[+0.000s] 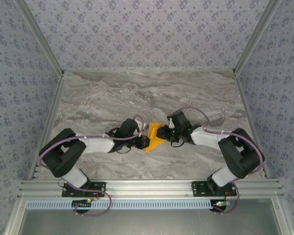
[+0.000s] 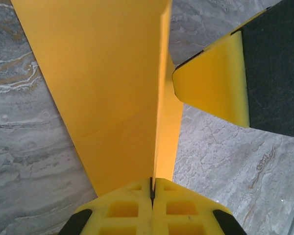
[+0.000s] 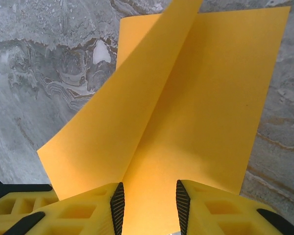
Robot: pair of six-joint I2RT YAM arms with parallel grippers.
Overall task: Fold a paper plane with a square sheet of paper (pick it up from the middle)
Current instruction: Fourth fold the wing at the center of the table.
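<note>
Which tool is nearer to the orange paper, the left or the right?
Left. The left tool is shut on the orange paper, gripping it. The right tool stands open, the sheet passing between its jaws without a visible pinch.

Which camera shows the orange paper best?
The right wrist view: the orange paper spreads wide, its fold plain. The left wrist view crops it, pinched in the left hand; the top view shows a small orange patch.

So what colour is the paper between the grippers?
Plain bright orange. The sheet of paper shows best in the right wrist view.
</note>
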